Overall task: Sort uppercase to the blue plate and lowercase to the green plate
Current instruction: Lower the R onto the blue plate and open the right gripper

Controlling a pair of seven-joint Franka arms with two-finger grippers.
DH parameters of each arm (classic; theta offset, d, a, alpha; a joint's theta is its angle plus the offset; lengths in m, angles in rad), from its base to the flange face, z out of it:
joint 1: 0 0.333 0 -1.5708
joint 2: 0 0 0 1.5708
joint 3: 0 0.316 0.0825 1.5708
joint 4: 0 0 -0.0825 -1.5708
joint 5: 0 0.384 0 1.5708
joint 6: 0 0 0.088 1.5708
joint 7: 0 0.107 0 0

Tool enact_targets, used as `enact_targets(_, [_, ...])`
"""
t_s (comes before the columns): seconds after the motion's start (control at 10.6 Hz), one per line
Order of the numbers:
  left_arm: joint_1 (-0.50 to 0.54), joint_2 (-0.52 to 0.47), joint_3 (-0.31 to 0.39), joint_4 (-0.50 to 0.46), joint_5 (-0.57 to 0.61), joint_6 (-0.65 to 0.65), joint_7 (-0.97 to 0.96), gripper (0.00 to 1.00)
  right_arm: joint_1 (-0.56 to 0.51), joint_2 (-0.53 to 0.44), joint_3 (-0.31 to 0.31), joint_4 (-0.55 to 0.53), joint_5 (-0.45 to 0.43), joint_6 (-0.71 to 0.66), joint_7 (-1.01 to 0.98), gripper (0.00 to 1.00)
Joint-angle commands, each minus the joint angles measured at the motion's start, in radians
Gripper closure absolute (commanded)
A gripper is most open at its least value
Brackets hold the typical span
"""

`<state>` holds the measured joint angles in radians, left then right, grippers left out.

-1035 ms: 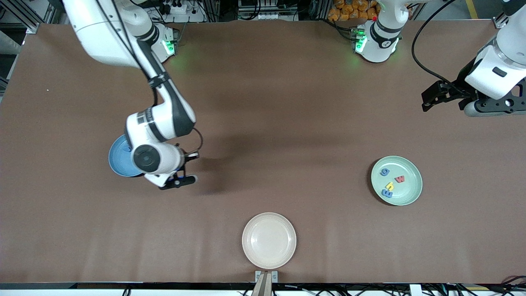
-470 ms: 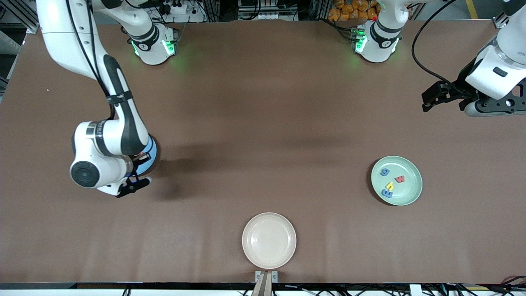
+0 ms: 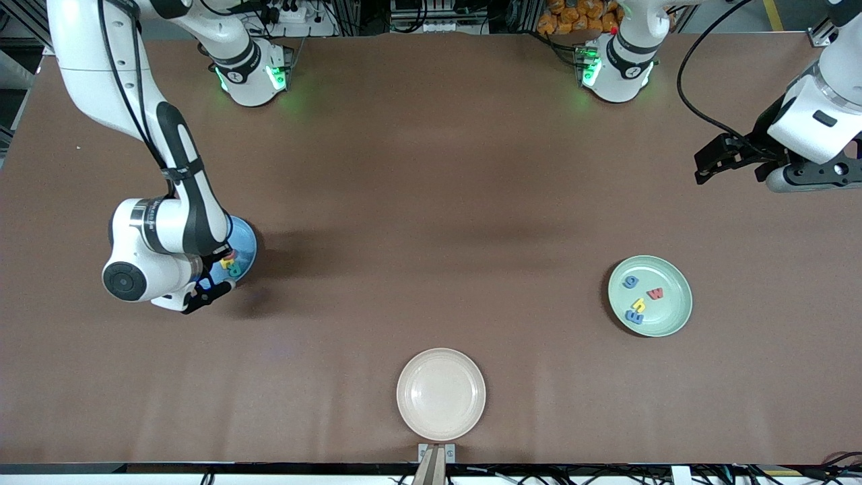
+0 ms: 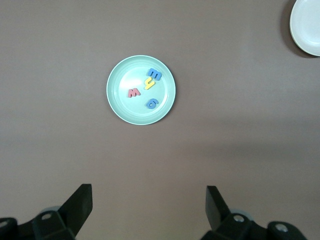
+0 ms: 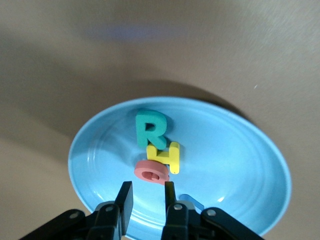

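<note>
The sort looks nearly done, and the step in hand is the last uppercase drop at the blue plate (image 3: 246,246), which sits on the brown surface (image 3: 431,202) toward the right arm's end. The right claw (image 5: 145,197) hangs low over that plate, fingers partly open; a sliver of blue shows by one finger, but whether it is pinched or lying loose cannot be told. Three foam letters lie bunched on the plate: a teal R (image 5: 149,129), a yellow H (image 5: 165,156) touching it, and a red Q (image 5: 151,172) against the H. The green plate (image 3: 680,316), toward the left arm's end, carries four lowercase letters: a red w (image 3: 654,293), a yellow h (image 3: 639,306), a blue E-shape (image 3: 634,316) and a small round blue letter (image 3: 631,281). The left claw (image 4: 149,210) waits high over the bare surface, released wide and empty. A cream plate (image 3: 441,394), nearest the front camera, is bare. If the blue letter is still gripped, the next move calls for parting the fingers and lifting straight up so the light foam does not cling. Both plates are smooth, glossy plastic with shallow rims; the letters are matte, thick-cut and soft-edged.
</note>
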<state>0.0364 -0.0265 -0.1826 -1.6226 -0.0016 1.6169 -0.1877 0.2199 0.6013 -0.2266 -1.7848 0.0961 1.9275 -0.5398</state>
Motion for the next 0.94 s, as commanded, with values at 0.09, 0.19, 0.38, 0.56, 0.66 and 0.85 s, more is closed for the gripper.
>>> enact_targets(0.09, [0.01, -0.015, -0.001, -0.014, -0.023, 0.012, 0.022, 0.0, -0.011, -0.029, 0.007, -0.036, 0.031, 0.005, -0.022, 0.58])
enact_targets(0.19, [0.011, -0.013, -0.001, -0.014, -0.023, 0.015, 0.022, 0.0, -0.011, -0.034, 0.007, -0.027, 0.033, -0.014, -0.019, 0.56])
enact_targets(0.38, [0.01, -0.012, -0.001, -0.002, -0.021, 0.015, 0.024, 0.0, -0.008, -0.041, 0.006, 0.031, 0.036, -0.086, -0.003, 0.46])
enact_targets(0.56, [0.01, -0.01, -0.001, 0.0, -0.02, 0.015, 0.024, 0.0, -0.013, -0.087, 0.009, 0.056, 0.036, -0.122, 0.076, 0.32])
enact_targets(0.66, [0.01, -0.009, -0.001, 0.004, -0.017, 0.015, 0.025, 0.0, -0.013, -0.124, 0.01, 0.056, 0.028, -0.125, 0.124, 0.27])
enact_targets(0.85, [0.008, 0.009, -0.001, 0.035, -0.012, 0.014, 0.024, 0.0, -0.027, -0.205, 0.012, 0.079, 0.022, -0.183, 0.182, 0.14])
